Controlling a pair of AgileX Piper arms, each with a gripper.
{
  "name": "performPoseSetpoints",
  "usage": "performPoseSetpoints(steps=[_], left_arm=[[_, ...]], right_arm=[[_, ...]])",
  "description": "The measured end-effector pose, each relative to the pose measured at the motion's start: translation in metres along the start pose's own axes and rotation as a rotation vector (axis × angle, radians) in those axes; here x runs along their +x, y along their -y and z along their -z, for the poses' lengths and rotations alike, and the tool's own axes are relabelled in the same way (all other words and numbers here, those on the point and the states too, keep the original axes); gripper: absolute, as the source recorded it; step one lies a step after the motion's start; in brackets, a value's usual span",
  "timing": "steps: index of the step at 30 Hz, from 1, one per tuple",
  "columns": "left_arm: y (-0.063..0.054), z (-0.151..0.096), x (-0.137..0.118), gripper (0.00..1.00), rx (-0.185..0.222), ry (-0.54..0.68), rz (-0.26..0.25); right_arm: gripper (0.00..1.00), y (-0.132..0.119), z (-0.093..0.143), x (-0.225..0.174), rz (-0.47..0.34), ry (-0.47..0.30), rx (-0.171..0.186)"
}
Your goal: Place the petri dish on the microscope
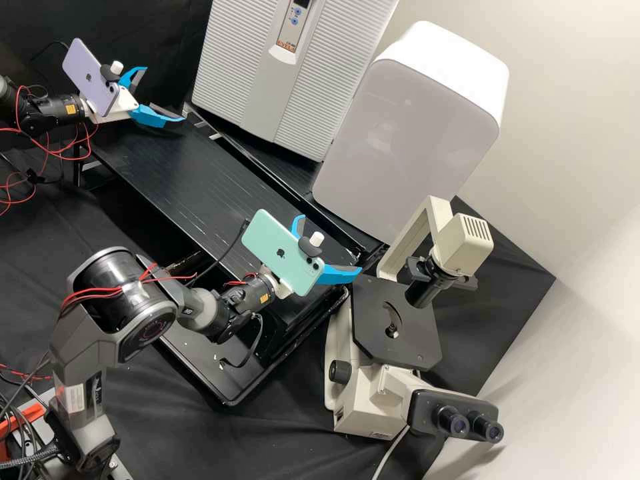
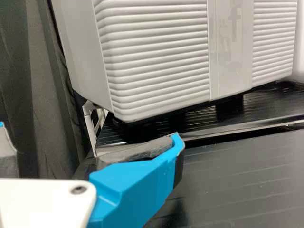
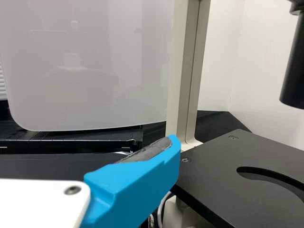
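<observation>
The cream microscope (image 1: pixel 373 400) stands at the right in the high view, its black stage (image 1: pixel 420 347) level with a round opening in the middle. My right gripper (image 1: pixel 331 244) is open beside the stage's far left corner, nothing between its fingers. In the right wrist view the right gripper (image 3: pixel 88 137) has one blue finger close to the edge of the stage (image 3: pixel 223 175). My left gripper (image 1: pixel 164 95) stands open and empty at the upper left, over the far end of the bench. In the left wrist view the left gripper (image 2: pixel 89 131) shows widely parted fingers before a ribbed white machine.
Behind the black bench (image 1: pixel 193 180) stand the ribbed machine (image 1: pixel 280 73) and a large rounded white box (image 1: pixel 407 127). The microscope's lamp arm (image 1: pixel 417 233) and condenser (image 1: pixel 427 287) rise over the stage. Its eyepieces (image 1: pixel 470 425) point toward the lower right.
</observation>
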Motion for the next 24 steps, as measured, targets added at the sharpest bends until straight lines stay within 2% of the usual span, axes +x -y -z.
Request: performPoseSetpoints(steps=[16,24], left_arm=[[0.0,0.0,0.0,1.0,0.0,0.0,0.0],[0.0,0.0,0.0,1.0,0.0,0.0,0.0]], right_arm=[[1.0,0.001,0.0,-0.009,0.0,-0.001,0.005],[1.0,0.001,0.002,-0.032,-0.032,-0.046,0.022]])
